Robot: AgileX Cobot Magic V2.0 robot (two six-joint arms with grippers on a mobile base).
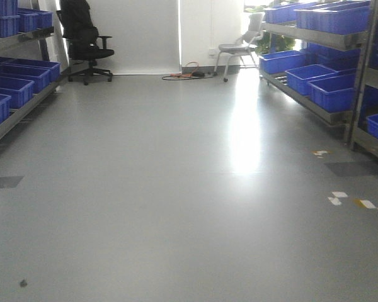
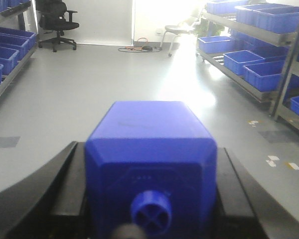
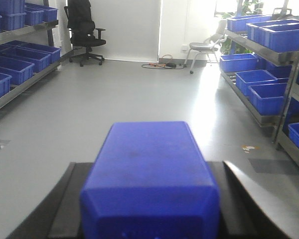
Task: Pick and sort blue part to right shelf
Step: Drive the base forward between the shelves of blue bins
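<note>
In the left wrist view my left gripper is shut on a blue part, a blocky piece with a round knob facing the camera, held between the black fingers. In the right wrist view my right gripper is shut on a second blue part, a smooth rectangular block between its black fingers. The right shelf with blue bins stands along the right wall, some way ahead. Neither gripper shows in the front view.
A left shelf holds blue bins along the left wall. A black office chair and a grey chair stand at the far end, with cables on the floor. Tape marks lie near the right shelf.
</note>
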